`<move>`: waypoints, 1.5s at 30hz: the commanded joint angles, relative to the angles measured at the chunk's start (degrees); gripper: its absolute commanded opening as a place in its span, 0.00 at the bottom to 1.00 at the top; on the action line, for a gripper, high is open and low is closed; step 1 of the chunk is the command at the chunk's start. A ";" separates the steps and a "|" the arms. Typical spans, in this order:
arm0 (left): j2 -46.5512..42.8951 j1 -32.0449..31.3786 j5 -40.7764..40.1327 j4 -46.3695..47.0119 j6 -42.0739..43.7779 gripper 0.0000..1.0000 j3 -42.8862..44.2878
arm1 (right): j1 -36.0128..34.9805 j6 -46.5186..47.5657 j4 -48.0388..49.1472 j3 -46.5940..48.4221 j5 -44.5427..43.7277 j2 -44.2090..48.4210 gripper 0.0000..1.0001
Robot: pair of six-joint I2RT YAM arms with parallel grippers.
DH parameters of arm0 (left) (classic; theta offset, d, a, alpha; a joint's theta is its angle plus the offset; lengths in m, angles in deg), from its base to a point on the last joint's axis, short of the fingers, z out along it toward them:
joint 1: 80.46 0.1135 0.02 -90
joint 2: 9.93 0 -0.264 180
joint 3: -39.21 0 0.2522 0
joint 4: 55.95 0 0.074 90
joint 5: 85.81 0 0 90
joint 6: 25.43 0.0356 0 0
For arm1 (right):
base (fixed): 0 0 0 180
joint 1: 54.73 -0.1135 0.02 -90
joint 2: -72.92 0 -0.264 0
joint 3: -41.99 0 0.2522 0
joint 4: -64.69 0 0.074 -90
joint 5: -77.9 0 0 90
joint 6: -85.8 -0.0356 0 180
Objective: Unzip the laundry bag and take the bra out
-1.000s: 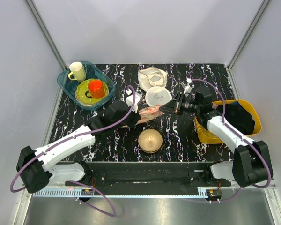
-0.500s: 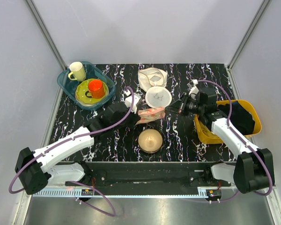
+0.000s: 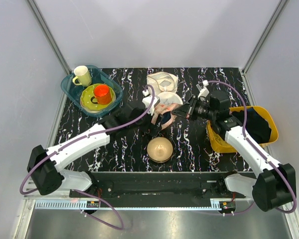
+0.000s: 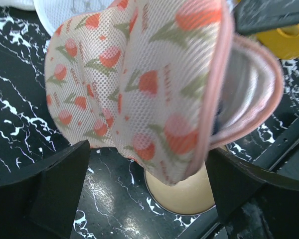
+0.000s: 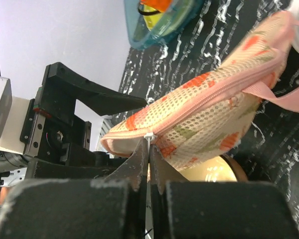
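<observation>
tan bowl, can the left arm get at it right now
Probably not: the left gripper is open around the laundry bag, so it isn't free, though the tan bowl itself sits uncovered.

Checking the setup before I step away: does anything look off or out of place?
Only the laundry bag: off the table, tilted, its zipped edge gaping partway, right gripper pinching the zipper pull.

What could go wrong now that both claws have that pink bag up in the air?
1. The right claw pinches only the tiny zip pull, so it could slip out as it pulls.
2. The bag hangs off the table, seemingly wedged between the fingers of the left claw. A hard tug might yank it free and drop it onto the bowl below.
</observation>
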State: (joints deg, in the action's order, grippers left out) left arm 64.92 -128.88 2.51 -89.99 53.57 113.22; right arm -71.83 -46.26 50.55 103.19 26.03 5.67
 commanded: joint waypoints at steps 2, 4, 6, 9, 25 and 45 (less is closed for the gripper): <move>-2.51 -2.02 1.32 0.05 -1.65 0.99 8.04 | -3.72 -1.97 -1.02 3.98 -2.18 2.82 0.00; -3.30 -2.82 1.32 0.23 -2.44 0.99 8.39 | -4.16 -2.23 -1.02 3.80 -2.10 2.99 0.00; -5.06 -2.82 3.24 0.76 -3.40 0.99 7.96 | -4.17 -2.85 -0.15 3.36 -1.92 2.73 0.00; -8.21 -2.82 3.34 1.90 -3.67 0.99 6.55 | -4.17 -3.02 -0.14 3.45 -1.31 2.12 0.00; 1.69 -2.90 2.46 6.65 -3.41 0.96 9.27 | -4.78 -4.34 2.84 3.71 -0.42 1.94 0.00; -8.58 -2.82 -2.90 7.88 -2.36 0.00 0.49 | 8.84 -4.16 11.27 -6.39 5.46 -6.06 0.00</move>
State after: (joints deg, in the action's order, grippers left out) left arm 60.79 -132.03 2.84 -84.26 50.00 114.88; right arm -64.01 -48.08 53.63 98.62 29.44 2.15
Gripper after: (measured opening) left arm 0.025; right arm 0.009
